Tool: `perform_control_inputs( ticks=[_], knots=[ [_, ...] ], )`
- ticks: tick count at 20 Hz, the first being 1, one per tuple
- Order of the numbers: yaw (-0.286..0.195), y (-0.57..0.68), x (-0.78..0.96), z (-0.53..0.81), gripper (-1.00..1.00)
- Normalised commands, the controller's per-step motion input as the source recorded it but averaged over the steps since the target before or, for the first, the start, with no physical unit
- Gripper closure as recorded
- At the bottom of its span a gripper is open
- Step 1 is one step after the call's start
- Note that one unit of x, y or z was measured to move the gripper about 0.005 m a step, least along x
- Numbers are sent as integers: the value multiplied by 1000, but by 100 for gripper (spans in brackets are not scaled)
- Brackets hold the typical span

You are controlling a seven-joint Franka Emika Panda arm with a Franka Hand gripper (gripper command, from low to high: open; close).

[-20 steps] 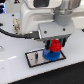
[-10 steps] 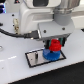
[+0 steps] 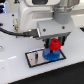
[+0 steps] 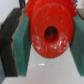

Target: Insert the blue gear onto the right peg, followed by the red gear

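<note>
White table [image 3: 15, 70] carries the black-bordered silver-grey base plate [image 3: 35, 59]; blue gear [image 3: 49, 54] already seated at the plate's end toward the exterior view's right, right peg's tip showing through its centre; gripper [image 3: 54, 45] clamped on the red gear [image 3: 54, 45], directly above the blue gear; hub is on top, its bore [image 4: 51, 33] upright, so the move looks straight down; bore-to-peg alignment can't be confirmed.
</note>
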Motion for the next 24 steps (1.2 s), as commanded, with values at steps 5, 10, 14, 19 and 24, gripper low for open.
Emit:
perform_control_inputs(
  ticks=[5,10,14,19,24],
  knots=[
    [0,-121,210,-105,100],
    [0,0,302,309,100],
    [0,0,235,270,100],
    [0,-83,192,-139,100],
    [0,-128,154,-248,100]
  ],
)
